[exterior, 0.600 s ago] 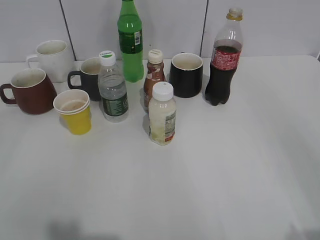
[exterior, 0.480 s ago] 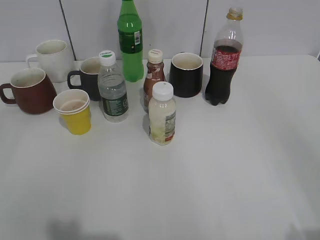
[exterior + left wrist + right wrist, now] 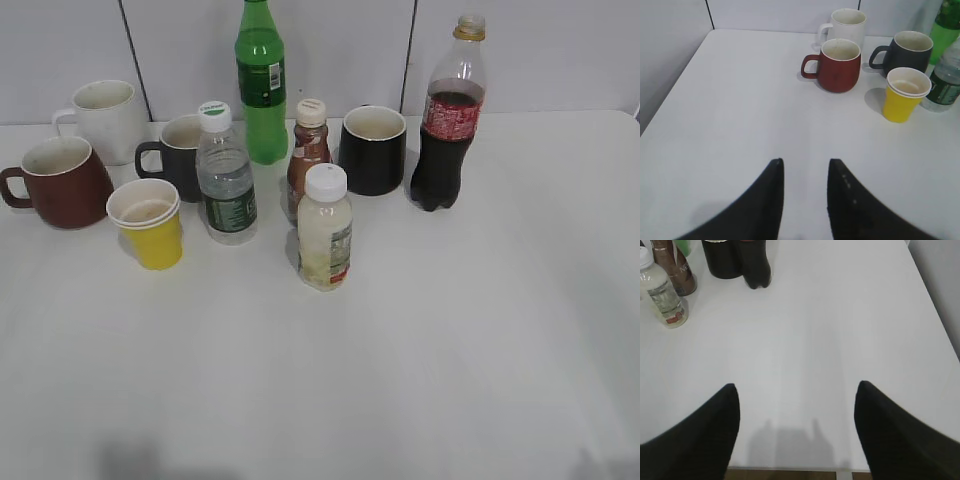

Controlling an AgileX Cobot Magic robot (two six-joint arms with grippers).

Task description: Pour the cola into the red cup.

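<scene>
The cola bottle (image 3: 446, 130) stands upright at the back right of the table, dark liquid, red label, pale cap; only its base shows in the right wrist view (image 3: 755, 265). The red cup (image 3: 58, 182) sits at the far left, handle to the left; it also shows in the left wrist view (image 3: 839, 66). My left gripper (image 3: 805, 166) is open and empty above bare table, well short of the red cup. My right gripper (image 3: 796, 390) is wide open and empty near the table's front edge, far from the cola. Neither gripper shows in the exterior view.
A white mug (image 3: 105, 118), two black mugs (image 3: 180, 152) (image 3: 373, 148), a yellow paper cup (image 3: 148, 222), a water bottle (image 3: 225, 175), a green bottle (image 3: 261, 80), a small brown bottle (image 3: 307, 150) and a pale drink bottle (image 3: 324, 228) crowd the back and middle.
</scene>
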